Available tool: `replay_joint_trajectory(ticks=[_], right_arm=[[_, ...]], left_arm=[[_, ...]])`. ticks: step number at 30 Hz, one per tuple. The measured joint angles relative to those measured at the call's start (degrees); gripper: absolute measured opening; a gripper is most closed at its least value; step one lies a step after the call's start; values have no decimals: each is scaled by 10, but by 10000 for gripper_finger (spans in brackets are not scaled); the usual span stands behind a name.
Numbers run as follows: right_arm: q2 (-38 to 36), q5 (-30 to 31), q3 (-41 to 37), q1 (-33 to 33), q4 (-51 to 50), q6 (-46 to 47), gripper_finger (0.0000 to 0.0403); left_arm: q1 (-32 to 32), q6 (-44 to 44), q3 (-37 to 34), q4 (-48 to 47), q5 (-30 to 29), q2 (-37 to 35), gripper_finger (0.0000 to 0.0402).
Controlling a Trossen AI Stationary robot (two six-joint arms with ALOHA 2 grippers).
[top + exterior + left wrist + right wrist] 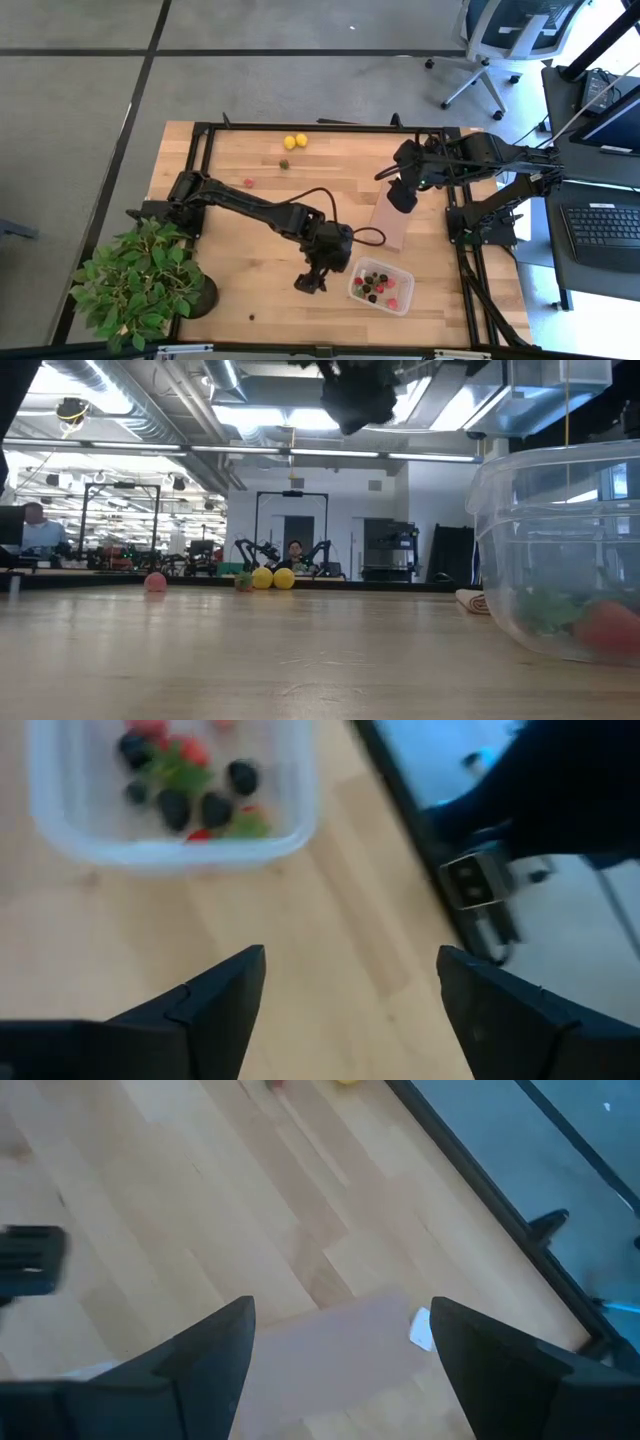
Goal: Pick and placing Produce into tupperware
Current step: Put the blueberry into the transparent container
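Note:
The clear tupperware [380, 287] stands near the table's near right corner and holds several red and dark fruit pieces [175, 780]. My left gripper [310, 283] hovers open and empty just left of the tupperware [170, 830]; its wrist view shows bare wood between its fingers [350, 975]. Two yellow lemon pieces [295, 141], a dark-green piece [284, 164] and a red piece [249, 183] lie on the far part of the table. A tiny dark piece [251, 317] lies near the near edge. My right gripper [400, 197] waits open over the brown block [340, 1350].
A leafy potted plant [140, 280] fills the near left corner. The flat brown block [390, 225] lies right of centre, just beyond the tupperware. A black frame [330, 127] rims the table. In the low view the lemons [272, 578] and red piece [155, 582] sit far off.

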Motion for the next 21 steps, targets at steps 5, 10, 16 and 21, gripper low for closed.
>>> replay_joint_trajectory(ticks=[5,10,16,21], right_arm=[[0,0,0,0,-16,0,301],[0,0,0,0,-17,-16,301],[0,7,0,0,-10,-30,301],[0,53,0,-1,16,-59,301]], left_arm=[[-3,32,-4,10,45,0,290],[29,22,-62,11,163,0,287],[63,-63,-169,72,325,-6,282],[78,-49,-235,94,300,-50,282]])
